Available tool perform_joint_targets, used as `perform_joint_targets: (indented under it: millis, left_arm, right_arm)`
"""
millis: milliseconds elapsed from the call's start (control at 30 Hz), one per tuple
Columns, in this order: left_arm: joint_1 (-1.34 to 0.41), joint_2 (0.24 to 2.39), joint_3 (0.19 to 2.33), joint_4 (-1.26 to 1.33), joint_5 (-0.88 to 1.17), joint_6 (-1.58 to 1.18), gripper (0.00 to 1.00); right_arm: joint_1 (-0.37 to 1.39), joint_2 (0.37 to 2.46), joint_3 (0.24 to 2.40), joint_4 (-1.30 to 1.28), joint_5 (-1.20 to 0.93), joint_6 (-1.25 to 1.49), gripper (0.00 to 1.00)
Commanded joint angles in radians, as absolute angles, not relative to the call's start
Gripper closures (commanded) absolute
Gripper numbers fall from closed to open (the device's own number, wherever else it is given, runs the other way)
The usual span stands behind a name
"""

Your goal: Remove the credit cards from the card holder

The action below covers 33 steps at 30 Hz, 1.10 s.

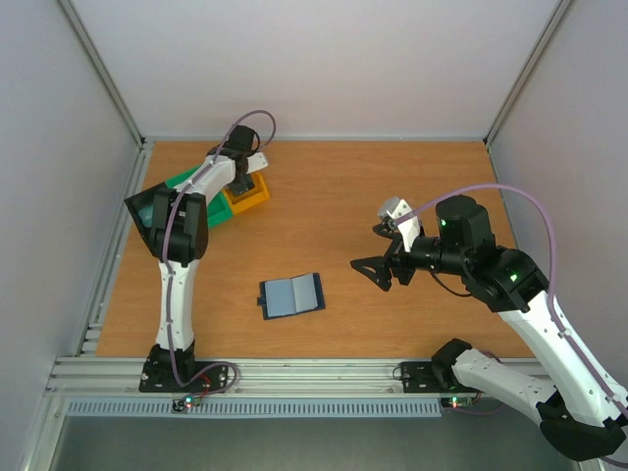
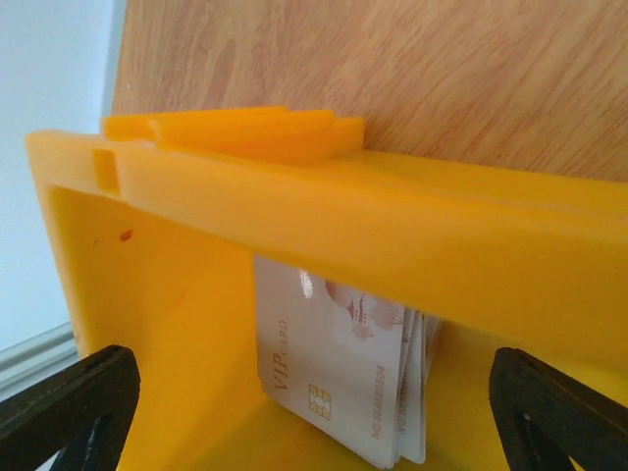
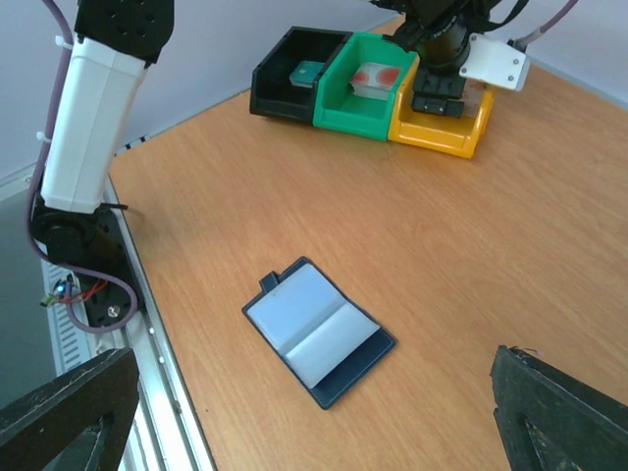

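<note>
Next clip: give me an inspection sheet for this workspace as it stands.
Surface: wooden table, no spills seen.
Job's things: card holder lying open, no card showing in it; credit cards standing in the yellow bin; pale card in the green bin; teal card in the black bin.
Clutter: nothing seen.
Grippers: left gripper open at the yellow bin, touching no card; right gripper open, right of the holder.
Cables: purple cables along both arms.
Surroundings: pale walls, aluminium rail at the near edge.

credit cards (image 2: 339, 378): top edge hidden behind the yellow bin (image 2: 392, 226) wall; bottom just above picture edge; number print too blurred to read.
left gripper (image 2: 314, 422): finger ends only, cut off at lower corners.
right gripper (image 3: 314, 417): finger ends only in its wrist view.
black bin (image 3: 275, 78): top view, largely behind left arm.
</note>
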<state>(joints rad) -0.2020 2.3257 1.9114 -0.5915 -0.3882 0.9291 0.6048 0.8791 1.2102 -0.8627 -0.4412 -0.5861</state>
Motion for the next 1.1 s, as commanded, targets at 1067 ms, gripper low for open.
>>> perform_joint_targets:
  millis: [1067]
  left_arm:
    - [-0.049,1.299,0.688,0.112,-0.097,-0.028,0.01]
  right_arm:
    - [-0.029,1.131,0.594,0.191,0.121,-0.263,0.02]
